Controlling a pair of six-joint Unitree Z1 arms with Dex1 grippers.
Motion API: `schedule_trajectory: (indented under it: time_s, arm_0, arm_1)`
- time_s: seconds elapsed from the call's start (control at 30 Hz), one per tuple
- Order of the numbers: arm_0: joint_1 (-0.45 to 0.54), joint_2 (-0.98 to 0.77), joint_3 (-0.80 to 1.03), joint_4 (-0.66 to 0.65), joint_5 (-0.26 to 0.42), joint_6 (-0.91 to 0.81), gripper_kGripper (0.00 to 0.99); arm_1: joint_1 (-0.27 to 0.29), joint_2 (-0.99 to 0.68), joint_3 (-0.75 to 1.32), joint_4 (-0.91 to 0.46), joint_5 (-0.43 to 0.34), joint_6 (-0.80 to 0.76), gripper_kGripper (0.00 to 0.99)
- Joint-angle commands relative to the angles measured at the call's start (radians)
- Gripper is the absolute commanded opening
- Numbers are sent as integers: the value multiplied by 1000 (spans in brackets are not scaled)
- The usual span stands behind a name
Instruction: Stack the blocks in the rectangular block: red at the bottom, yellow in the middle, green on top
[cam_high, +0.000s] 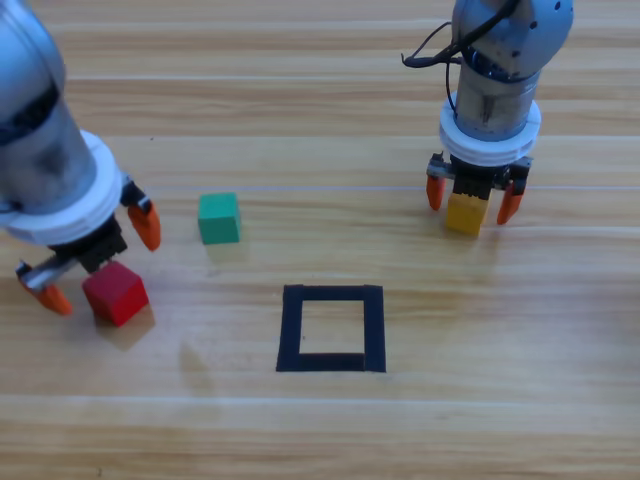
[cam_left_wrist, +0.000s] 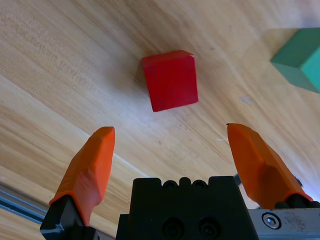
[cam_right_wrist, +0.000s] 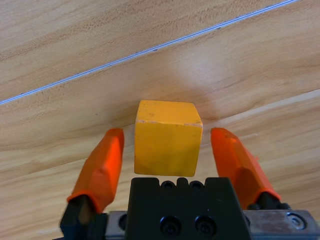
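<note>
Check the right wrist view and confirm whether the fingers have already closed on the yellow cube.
No: the right gripper straddles the yellow cube, but wood shows between each of the fingers and the cube's sides.

Left gripper (cam_left_wrist: 170, 145) sits with its orange jaws spread wide over the wooden table (cam_left_wrist: 65, 65), red cube (cam_left_wrist: 170, 80) ahead at 12 o'clock (not touching either jaw), green cube (cam_left_wrist: 302, 57) poking in around 2 o'clock.
</note>
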Motion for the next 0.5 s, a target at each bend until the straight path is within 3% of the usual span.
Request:
schedule_trajectory:
  time_s: [0.03,0.07,0.23,0.5]
  arm_0:
    - [16,123,-23,-16,6,-53,960]
    - [15,136,-32,-16,6,-57,962]
    - [24,156,-41,-24,4,-96,965]
    - [87,171,-39,-62,-22,-99,963]
  arm_1:
    - [-38,99,-25,11,39,-17,518]
    - [-39,102,-31,11,39,-21,443]
    - [-39,91,-35,11,41,-94,284]
    - [-41,-33,41,11,26,-310,282]
